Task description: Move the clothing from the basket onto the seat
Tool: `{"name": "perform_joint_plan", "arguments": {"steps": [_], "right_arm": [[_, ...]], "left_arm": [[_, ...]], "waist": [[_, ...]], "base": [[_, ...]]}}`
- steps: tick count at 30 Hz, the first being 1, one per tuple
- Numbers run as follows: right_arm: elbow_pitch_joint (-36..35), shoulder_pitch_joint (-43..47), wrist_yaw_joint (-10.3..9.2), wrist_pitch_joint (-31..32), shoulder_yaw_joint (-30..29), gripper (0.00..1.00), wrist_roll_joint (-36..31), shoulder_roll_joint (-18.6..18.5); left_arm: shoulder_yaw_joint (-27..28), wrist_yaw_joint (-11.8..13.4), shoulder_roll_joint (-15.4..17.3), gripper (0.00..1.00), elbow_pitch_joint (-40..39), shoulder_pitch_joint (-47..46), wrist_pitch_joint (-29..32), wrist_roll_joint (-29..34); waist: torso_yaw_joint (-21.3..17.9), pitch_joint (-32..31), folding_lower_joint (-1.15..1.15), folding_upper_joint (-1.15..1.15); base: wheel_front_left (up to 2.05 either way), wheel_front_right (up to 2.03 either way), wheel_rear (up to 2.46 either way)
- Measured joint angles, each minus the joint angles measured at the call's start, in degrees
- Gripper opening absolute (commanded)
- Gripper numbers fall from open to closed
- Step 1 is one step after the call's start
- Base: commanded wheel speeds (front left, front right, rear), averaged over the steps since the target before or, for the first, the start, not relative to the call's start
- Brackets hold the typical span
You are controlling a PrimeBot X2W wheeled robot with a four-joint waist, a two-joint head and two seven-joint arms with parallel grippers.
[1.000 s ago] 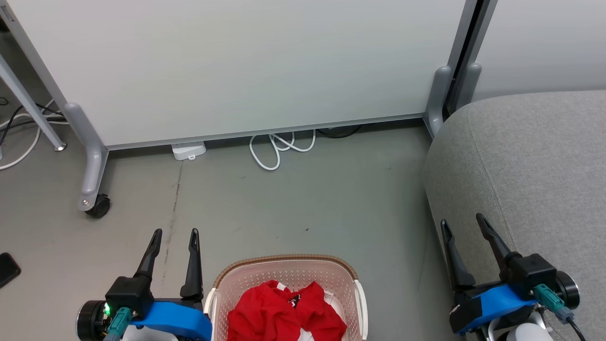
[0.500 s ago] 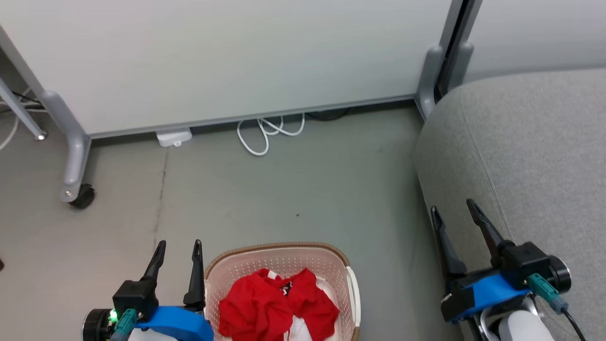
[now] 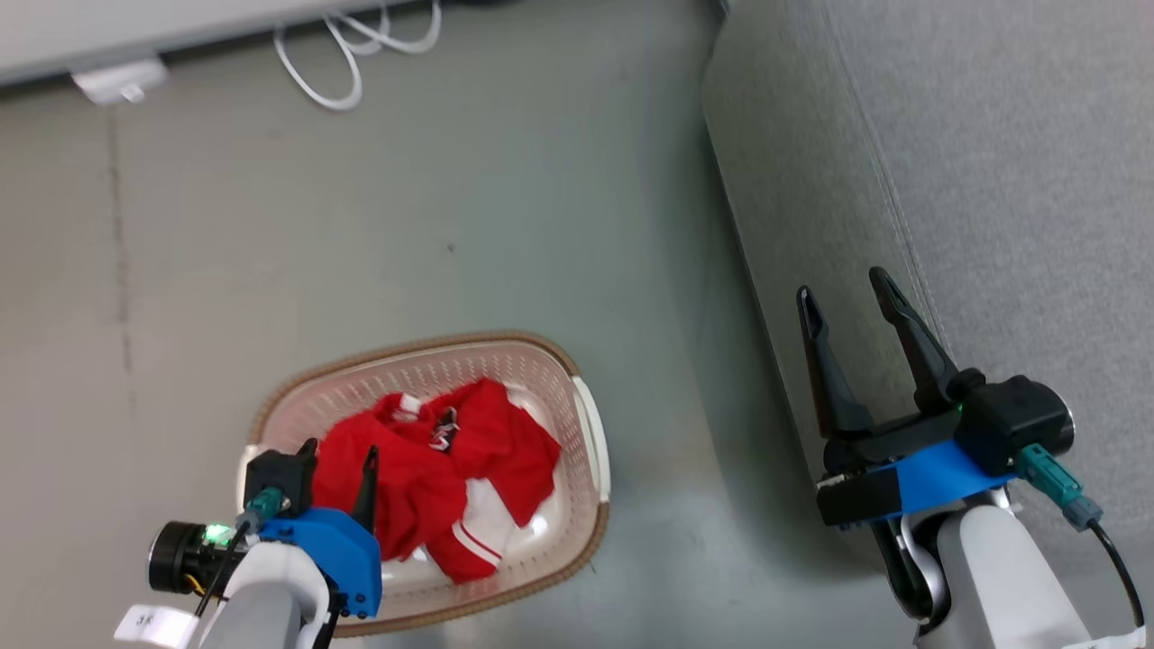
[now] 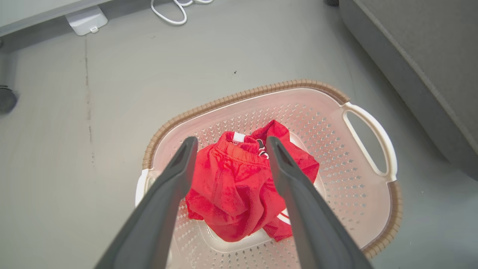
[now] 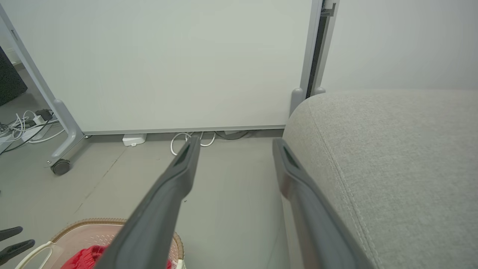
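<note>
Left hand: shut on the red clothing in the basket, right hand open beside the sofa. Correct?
No. The left hand is open, not shut: the left wrist view shows its fingers spread apart over the red clothing in the basket. The right hand is open beside the sofa, as you said.

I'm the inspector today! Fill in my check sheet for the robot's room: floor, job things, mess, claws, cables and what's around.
Surface: grey floor, with a thin dark line and a few specks.
Job's things: red clothes bunched in the basket; none on the part of the sofa that shows.
Clutter: a white box on the floor by the panel.
Claws: left claw open, over the clothes; right claw open, holding nothing, by the sofa's edge.
Cables: a white cable looped on the floor near the box; more cables past the panel's leg.
Surroundings: the pale panel stands on wheels; the sofa is apart from the basket.
</note>
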Motion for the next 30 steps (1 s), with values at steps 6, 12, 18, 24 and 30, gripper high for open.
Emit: {"name": "perform_joint_plan", "arguments": {"steps": [6,12,18,24,30], "right_arm": [[-2.0,-2.5,0.00,0.0,1.3,1.00,2.2,0.0],[-3.5,-4.2,0.00,0.0,2.0,1.00,4.0,0.0],[-4.8,-6.1,0.00,0.0,3.1,1.00,5.7,0.0],[-4.8,-6.7,0.00,0.0,4.0,1.00,6.4,0.0],[-4.9,-7.1,0.00,0.0,4.5,1.00,7.0,0.0]], "left_arm": [[-1.6,-0.4,1.4,1.00,6.9,-5.0,2.8,0.6],[-2.9,-0.3,1.9,1.00,10.7,-9.5,3.4,0.8],[-3.0,5.0,3.7,1.00,14.1,-13.1,4.4,2.1],[-2.5,8.8,4.6,1.00,17.3,-16.4,7.1,2.3],[-2.7,9.3,4.8,0.00,18.9,-18.1,6.4,1.8]], "waist": [[-3.3,8.1,0.00,0.00],[-5.7,15.0,0.00,0.00],[-7.3,20.5,0.00,0.00],[-8.5,23.9,0.00,0.00],[-9.1,25.0,0.00,0.00]], "base": [[0.00,0.00,0.00],[0.00,0.00,0.00],[0.00,0.00,0.00],[0.00,0.00,0.00],[0.00,0.00,0.00]]}}
